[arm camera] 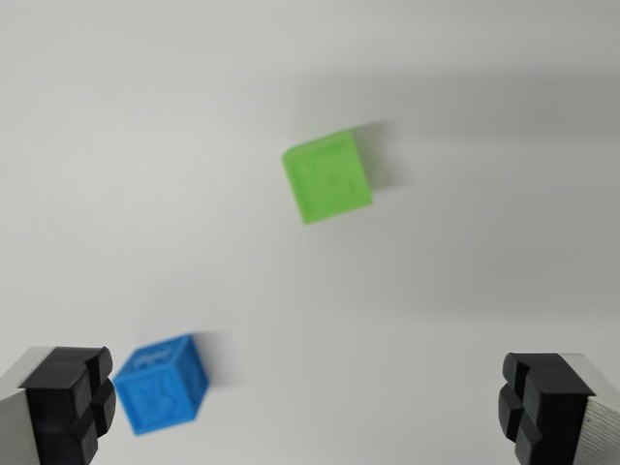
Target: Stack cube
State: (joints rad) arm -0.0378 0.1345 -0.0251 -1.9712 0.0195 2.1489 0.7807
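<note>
No brand, label or readable writing shows anywhere. Both cubes carry raised relief on their upper faces, but the blur makes the shapes impossible to read as letters or marks.

The green cube (326,176) sits a little above the middle of the wrist view, toward 1 o'clock from centre. It is bright lime green, with its top face and one darker side face showing, and it is turned so its edges run slightly off square to the frame. A soft shadow trails off at its 2 o'clock side.

The blue cube (160,384) lies at about 8 o'clock from centre, low in the wrist view's left. It is a saturated mid blue, also turned slightly, with a lighter top face and a front face bearing the blurred embossing. A faint shadow falls at its 2 o'clock side. The two cubes are well apart, each resting singly on the table (465,271), a plain pale grey-white surface.

The gripper (308,412) is spread wide and holds nothing. Its fingers (68,402) are black ribbed pads on grey bodies, one at each bottom corner of the view, at 8 and 4 o'clock. The blue cube sits just beside the pad on the wrist view's left, on its inner side; whether they touch cannot be told.
</note>
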